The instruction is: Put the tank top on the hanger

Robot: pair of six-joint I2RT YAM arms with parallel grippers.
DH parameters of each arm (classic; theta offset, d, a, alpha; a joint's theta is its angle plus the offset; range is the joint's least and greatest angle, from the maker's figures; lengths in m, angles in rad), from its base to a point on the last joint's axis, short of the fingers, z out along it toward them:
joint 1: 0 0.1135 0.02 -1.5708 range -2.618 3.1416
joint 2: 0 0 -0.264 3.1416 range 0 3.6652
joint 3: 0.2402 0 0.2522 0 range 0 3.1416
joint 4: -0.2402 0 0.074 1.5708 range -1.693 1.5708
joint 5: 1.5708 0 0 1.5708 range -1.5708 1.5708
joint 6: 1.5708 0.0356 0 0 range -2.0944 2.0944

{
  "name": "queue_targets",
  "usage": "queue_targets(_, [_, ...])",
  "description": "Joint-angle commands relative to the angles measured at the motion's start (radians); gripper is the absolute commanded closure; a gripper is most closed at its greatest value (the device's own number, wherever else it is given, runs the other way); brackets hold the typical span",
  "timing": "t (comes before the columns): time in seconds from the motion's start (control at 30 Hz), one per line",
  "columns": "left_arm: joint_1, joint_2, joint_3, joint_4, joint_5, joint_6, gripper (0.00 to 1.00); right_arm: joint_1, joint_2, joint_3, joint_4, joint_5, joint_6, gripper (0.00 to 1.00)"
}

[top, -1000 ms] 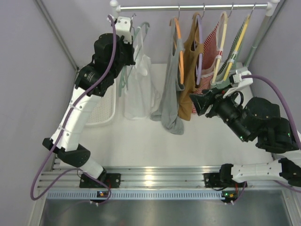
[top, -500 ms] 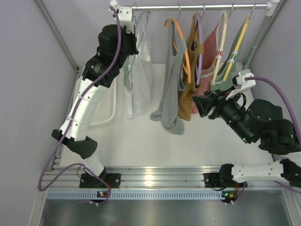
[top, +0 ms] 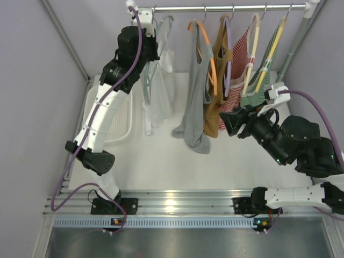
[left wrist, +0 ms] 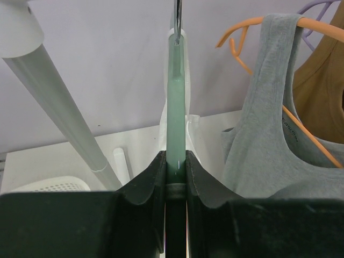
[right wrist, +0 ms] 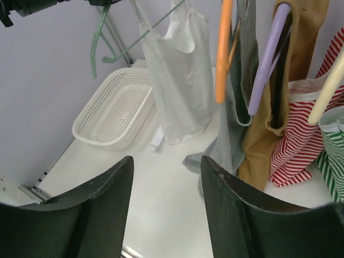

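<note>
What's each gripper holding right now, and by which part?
Left gripper clamps the hanger by its green body below the hook, tank top draped on it. Right gripper: open, empty.

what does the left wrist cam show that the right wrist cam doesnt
Only the left wrist view: the left tool shut on the stem of the green hanger, with the metal hook above it.
Only the right wrist view: the white tank top at full length, the red striped top, and the right tool open with nothing in it.
Both: the green hanger, the grey top, the orange hanger and the white basket.
</note>
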Motion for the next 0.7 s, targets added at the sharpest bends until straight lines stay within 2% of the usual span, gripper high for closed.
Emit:
queue_targets(0.0, [0.019,0.0,0.047,0.091,0.028,-0.023,1.0,-0.006,-0.005,-0.008,0.003,-0.004,0.018,0.47])
queue_targets(0.1, [0.019,-0.003,0.031,0.094,0.044,-0.027,1.0,-0.004,-0.005,-0.017,0.006,-0.004,0.024,0.47])
queue_targets(0.2, [0.019,-0.021,0.01,0.099,0.048,-0.03,0.88,-0.006,-0.001,-0.022,0.008,-0.004,0.024,0.47])
queue_targets(0.23, [0.019,-0.027,-0.001,0.105,0.051,-0.029,0.78,-0.006,-0.001,-0.024,0.008,-0.004,0.024,0.47])
queue_targets(0.47, [0.019,-0.093,-0.033,0.111,0.093,-0.021,0.48,-0.006,-0.007,-0.034,0.017,-0.001,0.022,0.46])
queue_targets(0.67, [0.019,-0.183,-0.093,0.132,0.133,-0.032,0.38,-0.006,-0.015,-0.056,0.022,0.004,0.024,0.46])
